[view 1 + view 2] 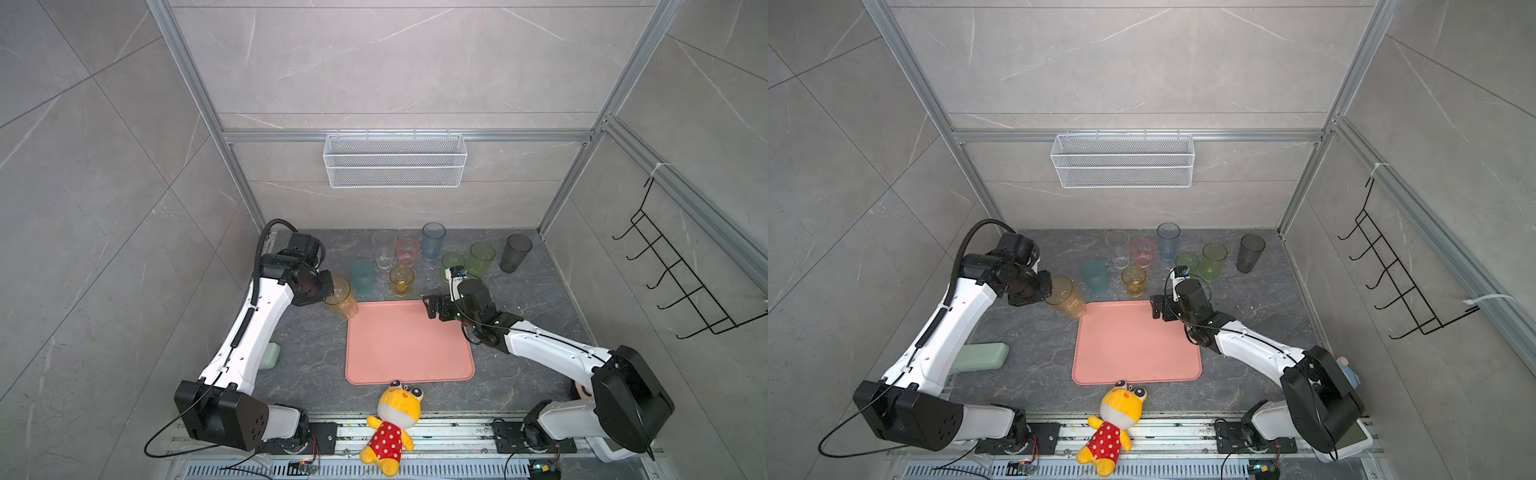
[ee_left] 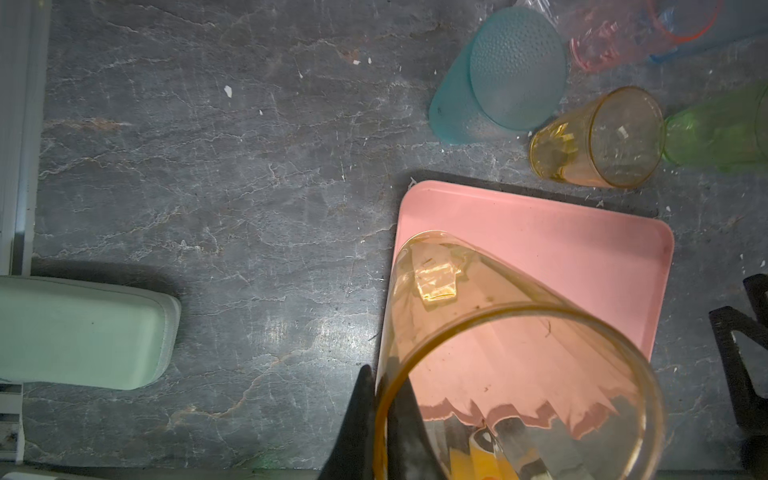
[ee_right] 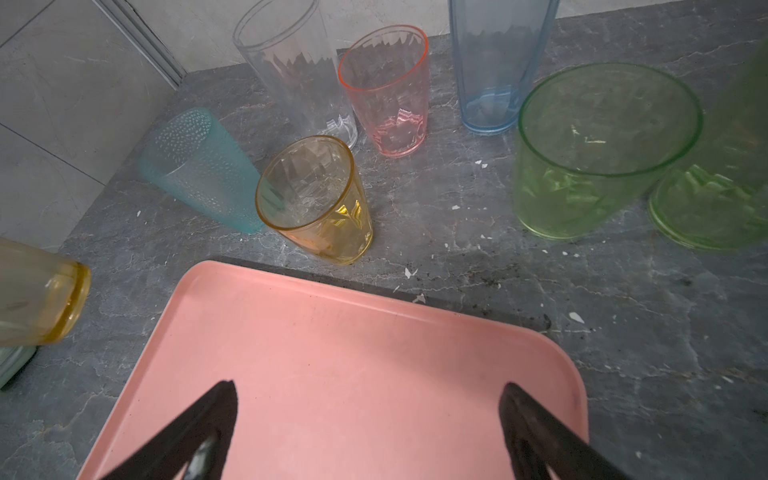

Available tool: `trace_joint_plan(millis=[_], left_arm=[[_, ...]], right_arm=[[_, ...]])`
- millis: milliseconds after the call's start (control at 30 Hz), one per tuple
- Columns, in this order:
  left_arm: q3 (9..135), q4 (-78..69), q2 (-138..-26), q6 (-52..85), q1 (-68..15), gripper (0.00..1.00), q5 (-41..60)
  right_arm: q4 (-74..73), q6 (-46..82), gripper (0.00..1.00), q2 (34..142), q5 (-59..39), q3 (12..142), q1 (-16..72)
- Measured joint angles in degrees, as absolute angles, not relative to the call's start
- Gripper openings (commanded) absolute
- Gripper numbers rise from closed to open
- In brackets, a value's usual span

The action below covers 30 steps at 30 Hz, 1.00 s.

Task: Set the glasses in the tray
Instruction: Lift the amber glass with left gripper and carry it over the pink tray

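Your tray [image 1: 409, 345] was empty; left tool [image 1: 330, 296] clamped the amber tumbler [image 1: 343, 300] at its far-left corner, right tool [image 3: 369, 385] gaped, eight other glasses [image 1: 401, 280] unplaced.

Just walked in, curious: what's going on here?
The left pincer is shut on the rim of an amber glass, holding it tilted at the far left corner of the pink tray. The right pincer hangs open and empty above its far right corner. The tray holds nothing; eight other glasses stand on the counter behind it.
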<state>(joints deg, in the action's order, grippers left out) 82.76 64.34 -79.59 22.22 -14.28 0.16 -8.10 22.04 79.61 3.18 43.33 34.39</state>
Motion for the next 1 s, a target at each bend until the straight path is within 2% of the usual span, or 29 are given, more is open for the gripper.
trace_joint_plan(millis=[367, 1000], left_arm=[[87.5, 64.8, -89.5, 21.8, -21.3, 0.00, -2.1], [94.0, 66.5, -98.5, 23.8, -24.5, 0.00, -8.1]], right_arm=[[-9.3, 22.0, 0.99, 79.2, 5.1, 42.2, 34.4], [-9.2, 21.3, 0.99, 78.5, 4.1, 42.2, 34.4]])
